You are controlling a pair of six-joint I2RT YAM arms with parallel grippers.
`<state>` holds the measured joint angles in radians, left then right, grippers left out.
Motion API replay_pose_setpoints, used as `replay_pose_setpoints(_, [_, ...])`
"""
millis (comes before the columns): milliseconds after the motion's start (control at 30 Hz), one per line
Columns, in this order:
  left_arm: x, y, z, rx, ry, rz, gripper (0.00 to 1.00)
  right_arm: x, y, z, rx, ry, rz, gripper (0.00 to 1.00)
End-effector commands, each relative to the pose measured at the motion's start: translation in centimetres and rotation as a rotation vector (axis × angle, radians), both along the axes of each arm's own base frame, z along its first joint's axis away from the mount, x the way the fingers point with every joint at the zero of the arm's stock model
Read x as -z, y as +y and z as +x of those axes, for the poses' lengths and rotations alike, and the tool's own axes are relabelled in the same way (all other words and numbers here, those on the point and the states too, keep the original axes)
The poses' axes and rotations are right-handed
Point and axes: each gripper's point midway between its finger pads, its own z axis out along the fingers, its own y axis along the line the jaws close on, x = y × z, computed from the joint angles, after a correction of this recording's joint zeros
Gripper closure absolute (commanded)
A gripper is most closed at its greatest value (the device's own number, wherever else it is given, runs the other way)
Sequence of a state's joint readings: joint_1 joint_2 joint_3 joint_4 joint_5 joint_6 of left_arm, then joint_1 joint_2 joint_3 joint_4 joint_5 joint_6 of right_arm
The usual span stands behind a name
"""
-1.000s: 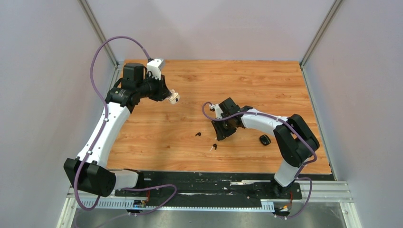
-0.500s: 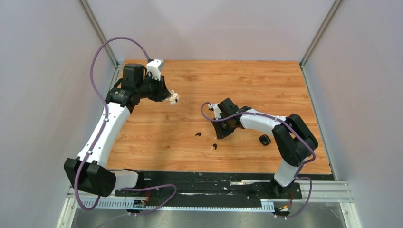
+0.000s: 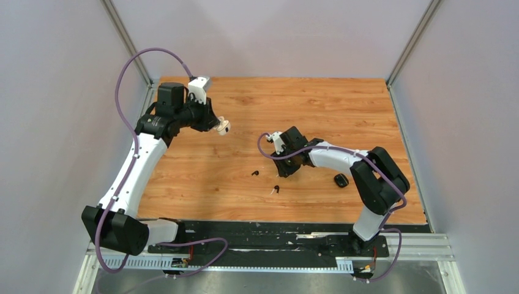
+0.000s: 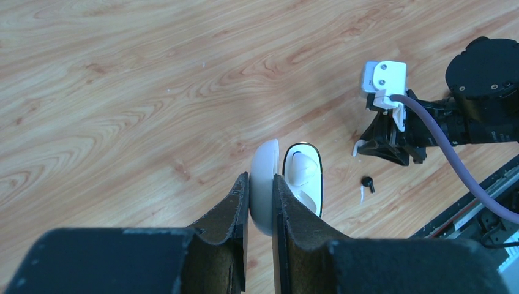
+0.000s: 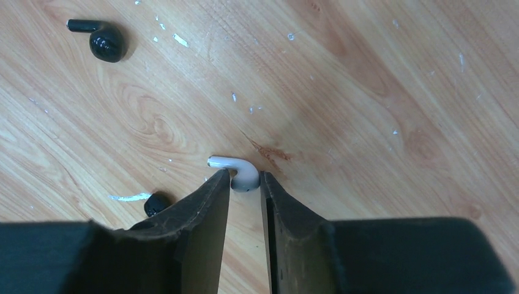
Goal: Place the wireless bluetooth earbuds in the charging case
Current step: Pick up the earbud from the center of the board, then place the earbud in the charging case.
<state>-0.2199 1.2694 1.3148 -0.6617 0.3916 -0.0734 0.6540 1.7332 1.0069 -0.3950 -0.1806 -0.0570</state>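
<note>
My left gripper (image 4: 261, 184) is shut on the lid of an open white charging case (image 4: 303, 177) and holds it above the table's far left (image 3: 224, 127). One white earbud (image 4: 304, 166) sits in the case. Near the table's middle, my right gripper (image 5: 244, 177) points down, its fingertips shut on the head of a second white earbud (image 5: 243, 176), whose stem sticks out to the left. A black earbud (image 5: 105, 40) lies further off on the wood, and another black earbud (image 5: 156, 203) lies beside the left finger. From above both black earbuds (image 3: 255, 173) (image 3: 276, 188) lie left of my right gripper (image 3: 283, 173).
A small black case (image 3: 341, 180) lies on the wood under the right arm's forearm. White flecks and a white streak (image 5: 128, 197) mark the wooden table (image 3: 318, 104). Grey walls close in the table on three sides.
The right gripper's jaws have narrowed onto the white earbud, and its wrist has shifted slightly left and away from the near edge. The left arm and the white case have not moved.
</note>
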Motion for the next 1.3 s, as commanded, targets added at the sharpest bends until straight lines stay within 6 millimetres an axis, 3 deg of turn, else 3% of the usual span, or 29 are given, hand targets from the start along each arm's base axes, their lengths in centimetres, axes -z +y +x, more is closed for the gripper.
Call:
replay_pose_setpoints(0, [-1.3,0.0,-0.1,-0.001,-0.046,-0.026,1.0,0.8,-1.5,-0.3,-0.011,-0.021,-0.061,0.7])
replay_pose_setpoints(133, [-1.4,-0.1,0.0,0.002,-0.046,-0.029,1.0,1.0,-1.5,-0.6,-0.029,-0.017,-0.06,0.77])
replay_pose_setpoints(267, [-1.2,-0.1,0.1,0.003,-0.041,-0.031,1.0,0.8,-1.4,-0.3,-0.061,-0.037,-0.058,0.99])
replay_pose_setpoints(400, [-0.6,-0.2,0.0,0.006,-0.025,-0.03,1.0,-1.8,-1.4,1.2,-0.156,-0.154,-0.08,1.0])
replay_pose_setpoints(533, [-0.2,-0.9,0.4,0.012,0.009,-0.066,1.0,-9.3,-0.7,4.7,-0.277,-0.424,-0.075,1.0])
replay_pose_setpoints(667, [-0.3,-1.9,1.3,0.019,0.036,-0.107,1.0,-20.4,1.6,6.6,-0.429,-0.839,0.05,1.0])
replay_pose_setpoints(767, [-0.7,-3.2,2.0,0.033,0.042,-0.135,1.0,-27.5,3.0,6.9,-0.522,-1.133,0.118,1.0])
replay_pose_setpoints(933, [-1.6,-6.4,2.2,0.092,0.046,-0.164,1.0,-36.2,5.2,5.1,-0.68,-1.481,0.194,1.0])
replay_pose_setpoints(1033, [-1.8,-8.4,2.1,0.124,0.076,-0.193,1.0,-38.0,6.6,2.8,-0.824,-1.609,0.205,1.0])
replay_pose_setpoints(1167, [-2.6,-9.8,1.7,0.159,0.079,-0.211,1.0,-37.4,8.1,0.6,-0.988,-1.705,0.182,1.0])
replay_pose_setpoints(1267, [-3.4,-10.0,1.2,0.172,0.067,-0.218,1.0,-36.1,8.7,0.2,-1.055,-1.73,0.14,1.0])
